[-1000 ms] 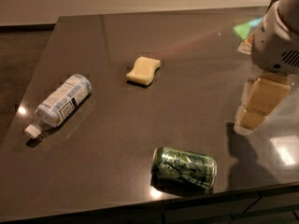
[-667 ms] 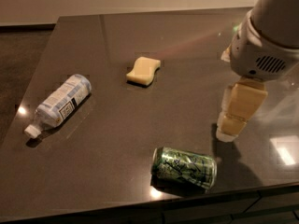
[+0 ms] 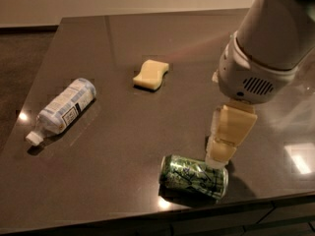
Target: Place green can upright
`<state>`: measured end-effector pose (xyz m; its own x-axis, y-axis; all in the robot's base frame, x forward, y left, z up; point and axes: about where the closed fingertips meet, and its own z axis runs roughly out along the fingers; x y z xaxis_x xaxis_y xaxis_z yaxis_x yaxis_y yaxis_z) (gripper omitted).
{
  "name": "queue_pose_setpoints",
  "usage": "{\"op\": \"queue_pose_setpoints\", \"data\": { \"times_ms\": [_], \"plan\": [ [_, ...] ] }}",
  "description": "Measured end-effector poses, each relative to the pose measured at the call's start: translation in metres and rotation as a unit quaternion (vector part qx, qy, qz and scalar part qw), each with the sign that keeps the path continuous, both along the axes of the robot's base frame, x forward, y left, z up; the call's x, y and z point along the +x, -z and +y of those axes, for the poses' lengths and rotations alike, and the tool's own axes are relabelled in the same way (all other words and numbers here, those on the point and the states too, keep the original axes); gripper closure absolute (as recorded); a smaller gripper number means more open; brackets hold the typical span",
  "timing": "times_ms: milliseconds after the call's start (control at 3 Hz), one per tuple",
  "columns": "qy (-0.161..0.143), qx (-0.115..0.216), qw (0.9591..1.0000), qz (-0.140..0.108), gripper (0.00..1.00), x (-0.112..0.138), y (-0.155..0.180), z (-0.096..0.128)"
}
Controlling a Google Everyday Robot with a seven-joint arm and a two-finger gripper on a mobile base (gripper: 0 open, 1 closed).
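Note:
The green can [image 3: 193, 177] lies on its side on the dark table [image 3: 123, 146], near the front edge, with its silver top end pointing right. My gripper [image 3: 218, 156], cream-coloured and hanging from the grey-white wrist [image 3: 253, 77], points down and stands right over the can's right end. I cannot tell whether it is touching the can or not. Nothing is lifted.
A clear plastic bottle [image 3: 64, 107] with a white-blue label lies on its side at the left. A pale yellow sponge [image 3: 151, 74] lies in the middle back. The table's front edge [image 3: 147, 219] runs just below the can.
The arm has moved left and towards the front, bringing the gripper from the table's right side to above the can's right end. The can, bottle and sponge have not moved.

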<state>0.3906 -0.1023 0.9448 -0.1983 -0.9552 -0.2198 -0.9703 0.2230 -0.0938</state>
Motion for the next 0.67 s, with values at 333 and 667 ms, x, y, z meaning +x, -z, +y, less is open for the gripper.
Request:
{"op": "queue_pose_setpoints", "data": {
  "times_ms": [333, 667],
  "plan": [
    [-0.004, -0.010, 0.9999, -0.011, 0.00, -0.014, 0.012, 0.015],
    [0.000, -0.031, 0.9991, -0.030, 0.00, -0.024, 0.023, 0.030]
  ]
}}
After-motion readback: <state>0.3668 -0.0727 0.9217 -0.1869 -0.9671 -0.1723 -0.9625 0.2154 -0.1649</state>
